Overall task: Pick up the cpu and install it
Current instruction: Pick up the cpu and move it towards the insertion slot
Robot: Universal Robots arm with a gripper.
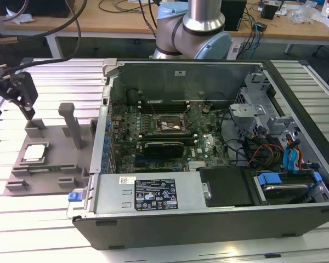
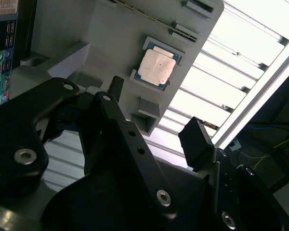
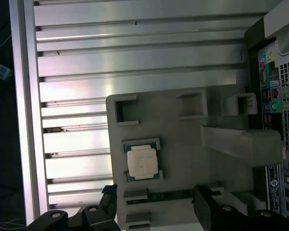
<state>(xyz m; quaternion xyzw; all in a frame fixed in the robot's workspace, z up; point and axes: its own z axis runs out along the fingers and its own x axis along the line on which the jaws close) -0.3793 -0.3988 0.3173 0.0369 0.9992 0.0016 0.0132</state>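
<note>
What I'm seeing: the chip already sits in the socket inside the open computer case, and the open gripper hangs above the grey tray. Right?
Not quite. The chip is not in the computer case. It lies in a pocket on the grey tray beside the case, as both wrist views show. The rest holds: the gripper hangs open above the tray.

Silver tube arm (image 1: 205,13) with pale blue joint caps (image 1: 172,12); matte black gripper (image 3: 155,195) of chunky hinged links, studded with round silver screws (image 2: 25,155); black cables (image 1: 75,22) attached.
</note>
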